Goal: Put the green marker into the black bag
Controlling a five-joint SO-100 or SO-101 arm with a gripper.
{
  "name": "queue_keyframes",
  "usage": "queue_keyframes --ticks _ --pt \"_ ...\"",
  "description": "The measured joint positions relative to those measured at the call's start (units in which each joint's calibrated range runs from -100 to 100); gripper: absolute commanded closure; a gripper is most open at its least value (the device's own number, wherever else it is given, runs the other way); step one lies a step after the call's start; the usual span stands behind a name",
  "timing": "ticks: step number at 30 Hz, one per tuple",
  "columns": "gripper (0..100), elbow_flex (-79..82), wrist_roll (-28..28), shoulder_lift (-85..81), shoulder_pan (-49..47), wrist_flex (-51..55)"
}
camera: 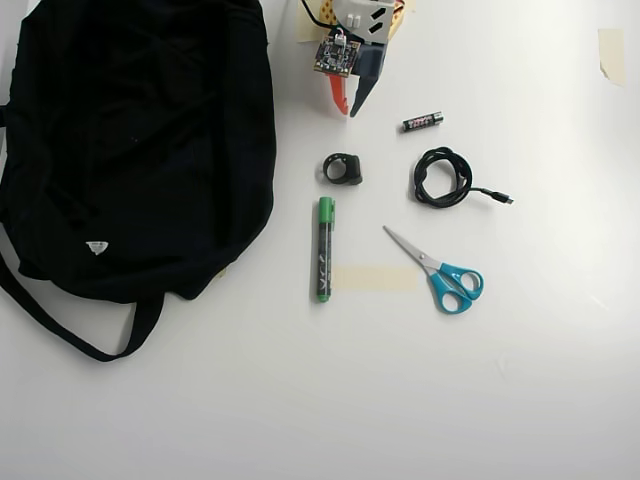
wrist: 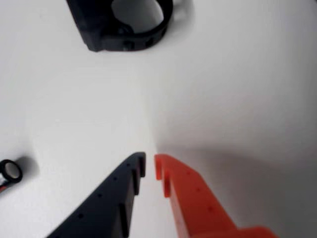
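In the overhead view the gripper (camera: 347,108) hangs at twelve o'clock, empty, its jaws nearly together with a thin gap; the green marker (camera: 324,249) lies on the table at its six o'clock, past a black ring (camera: 343,168). The black bag (camera: 130,140) sprawls at the marker's nine to ten o'clock, apart from it.

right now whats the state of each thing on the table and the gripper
gripper: nearly shut, empty, above the table
green marker: capped, lying flat, untouched
black bag: slumped flat, marker not in it
scissors: closed, lying flat
black cable: coiled, plug end trailing out
battery: lying on its side
black ring piece: resting above the marker's cap
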Motion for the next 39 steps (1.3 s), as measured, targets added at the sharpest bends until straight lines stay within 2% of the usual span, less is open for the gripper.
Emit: queue_keyframes --ticks 39 --pt "98 0.0 0.3 0.0 -1.3 0.0"
